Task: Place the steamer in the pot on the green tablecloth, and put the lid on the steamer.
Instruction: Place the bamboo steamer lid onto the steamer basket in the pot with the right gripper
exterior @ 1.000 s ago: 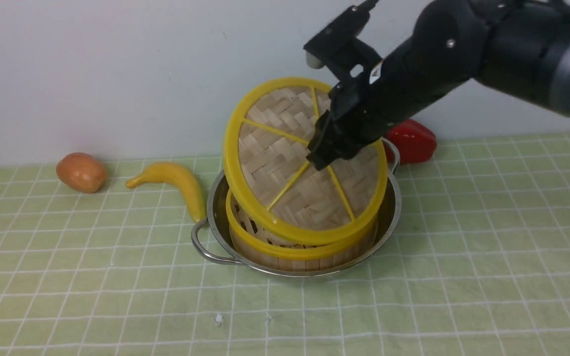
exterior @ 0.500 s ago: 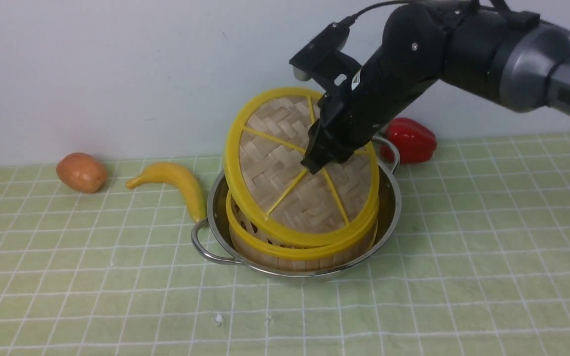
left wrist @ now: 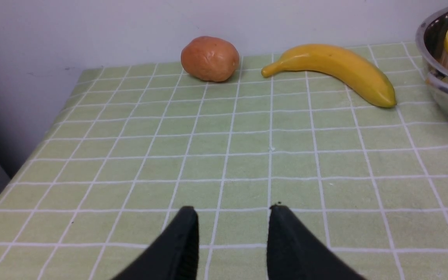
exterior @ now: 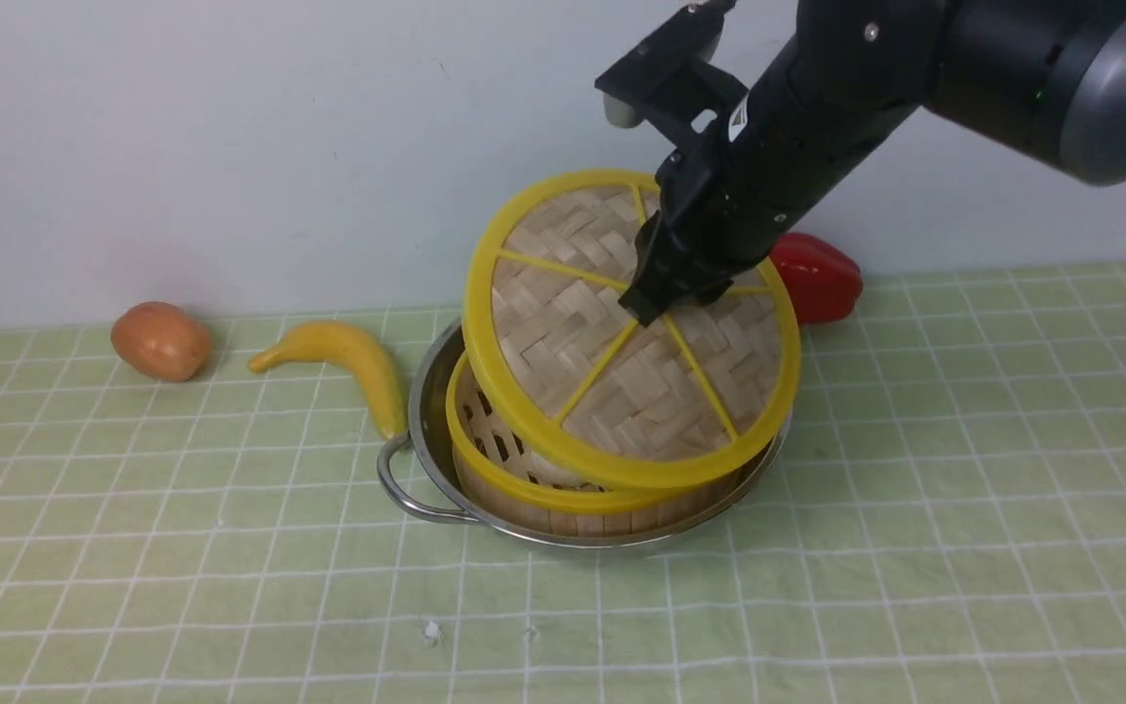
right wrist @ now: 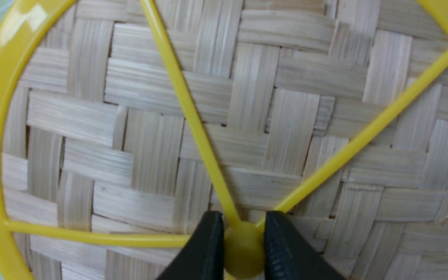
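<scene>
Clamping the lid point(exterior: 622, 391) at its centre, my right end effector point(exterior: 666, 298) holds it tilted, offset rightward over the steamer point(exterior: 524, 496).

Shiny steel pot point(exterior: 432, 416), woven-bamboo lid point(exterior: 573, 332)

A plain white wall point(exterior: 231, 147), softly and evenly lit, closes off the back.
</scene>
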Robot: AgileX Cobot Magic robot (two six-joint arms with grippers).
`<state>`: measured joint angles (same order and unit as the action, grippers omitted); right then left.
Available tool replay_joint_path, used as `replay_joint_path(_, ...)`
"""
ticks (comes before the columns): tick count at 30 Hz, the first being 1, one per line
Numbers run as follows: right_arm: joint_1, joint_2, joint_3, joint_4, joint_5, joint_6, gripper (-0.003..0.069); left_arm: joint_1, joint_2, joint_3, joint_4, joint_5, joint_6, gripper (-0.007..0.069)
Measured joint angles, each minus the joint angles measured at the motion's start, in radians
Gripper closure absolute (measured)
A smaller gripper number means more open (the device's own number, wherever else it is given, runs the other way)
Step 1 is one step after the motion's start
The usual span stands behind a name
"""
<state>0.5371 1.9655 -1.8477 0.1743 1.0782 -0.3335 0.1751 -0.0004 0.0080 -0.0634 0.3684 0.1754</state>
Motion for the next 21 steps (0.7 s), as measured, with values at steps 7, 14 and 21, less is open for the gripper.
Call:
replay_joint_path(7,0.000,0.060,0.000,0.027,-0.072,-0.013,0.0512,0.000,0.000,0.000,0.000,0.000,0.000,0.0382)
replay_joint_path(14,0.000,0.073,0.000,0.041,-0.139,-0.016,0.0512,0.000,0.000,0.000,0.000,0.000,0.000,0.0382)
replay_joint_path(21,0.000,0.082,0.000,0.055,-0.154,-0.022,0.0512,0.000,0.000,0.000,0.000,0.000,0.000,0.0382)
